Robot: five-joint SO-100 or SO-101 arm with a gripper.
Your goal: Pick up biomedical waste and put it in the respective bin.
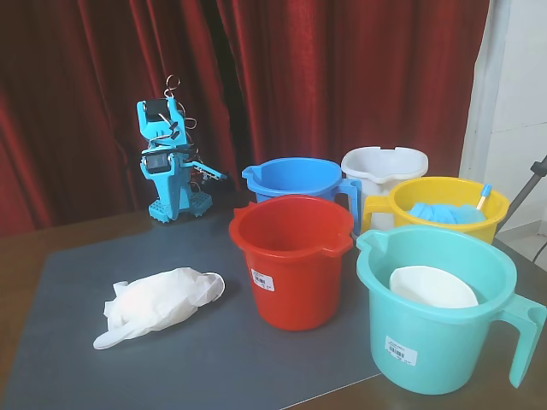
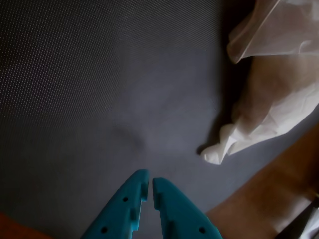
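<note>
Grey mat [image 1: 102, 256] covering most of the brown table [image 1: 26, 248], red curtain [image 1: 85, 85] hanging behind. To the right in the fixed view, a cluster of five buckets: teal one [image 1: 436, 342] nearest, with something white and rounded inside; red one [image 1: 291, 265] near the middle, looking empty from this angle; yellow one [image 1: 444, 209] farther right, holding blue material; blue one [image 1: 295, 181] behind the red; white one [image 1: 385, 171] at the far back. Folded up at the far left of the mat, the small blue arm [image 1: 171, 166], well apart from everything else. Lying on the near left of the mat, the task's thing: a crumpled white glove [image 1: 158, 303], apart from the red bucket. In the wrist view, the same glove [image 2: 271, 84] filling the upper right, one finger tip trailing toward the centre. At the bottom edge there, the gripper [image 2: 150, 186], jaws drawn almost together with only a thin slit between, holding nothing, aimed at bare mat left of the glove.

Likely trouble: closing on mat instead of glove, since the aim sits off to one side; pinching only a loose fold of thin, limp material and losing it mid-carry; dragging the hanging glove across a bucket rim; dropping it into the wrong bucket, packed so close together
</note>
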